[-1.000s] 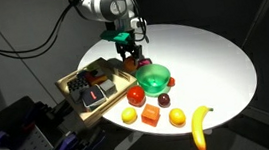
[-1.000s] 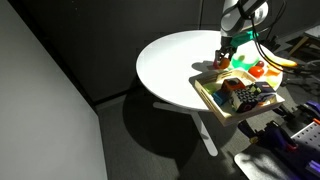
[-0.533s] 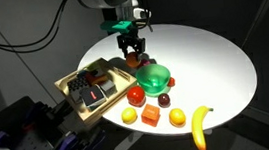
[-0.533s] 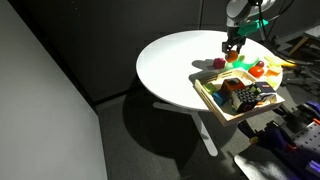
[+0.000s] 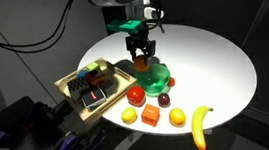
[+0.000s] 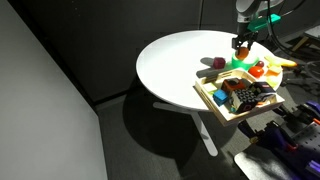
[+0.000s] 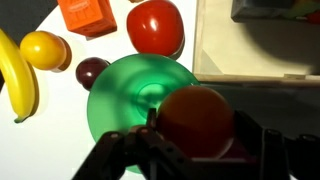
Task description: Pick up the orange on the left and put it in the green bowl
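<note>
My gripper (image 5: 143, 56) is shut on the orange (image 7: 196, 112) and holds it in the air over the green bowl (image 5: 156, 81). In the wrist view the orange sits between my fingers (image 7: 197, 128), above the side of the green bowl (image 7: 128, 100) nearest the wooden tray. The bowl looks empty inside. In an exterior view my gripper (image 6: 243, 44) hangs just above the bowl (image 6: 242, 62). The orange is visible in both exterior views.
A wooden tray (image 5: 72, 89) of items lies beside the bowl. Around the bowl are a red round fruit (image 7: 155, 27), an orange block (image 7: 85, 12), a lemon (image 7: 43, 48), a dark plum (image 7: 92, 72) and a banana (image 5: 200, 126). A purple fruit (image 6: 218, 64) lies nearby.
My gripper has risen from the table with the orange and moved sideways until it is over the green bowl.
</note>
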`<act>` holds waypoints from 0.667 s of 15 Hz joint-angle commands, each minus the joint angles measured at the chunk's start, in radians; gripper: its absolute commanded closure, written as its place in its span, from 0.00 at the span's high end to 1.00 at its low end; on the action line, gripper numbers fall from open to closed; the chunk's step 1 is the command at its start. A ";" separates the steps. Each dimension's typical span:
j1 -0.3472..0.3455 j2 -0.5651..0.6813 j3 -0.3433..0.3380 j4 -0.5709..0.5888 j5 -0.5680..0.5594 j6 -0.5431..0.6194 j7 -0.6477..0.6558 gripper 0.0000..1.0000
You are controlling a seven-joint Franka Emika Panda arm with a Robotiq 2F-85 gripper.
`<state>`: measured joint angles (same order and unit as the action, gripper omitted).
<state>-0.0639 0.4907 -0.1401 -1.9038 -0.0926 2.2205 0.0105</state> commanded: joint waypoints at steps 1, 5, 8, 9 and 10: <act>-0.032 -0.011 0.003 0.003 -0.002 0.008 -0.002 0.95; -0.039 -0.034 0.007 -0.024 -0.004 0.046 -0.003 1.00; -0.043 -0.063 0.016 -0.046 0.008 0.069 -0.018 1.00; -0.044 -0.074 0.018 -0.053 0.009 0.074 -0.022 1.00; -0.044 -0.088 0.019 -0.062 0.009 0.079 -0.023 1.00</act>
<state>-0.0950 0.4684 -0.1353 -1.9156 -0.0924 2.2807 0.0077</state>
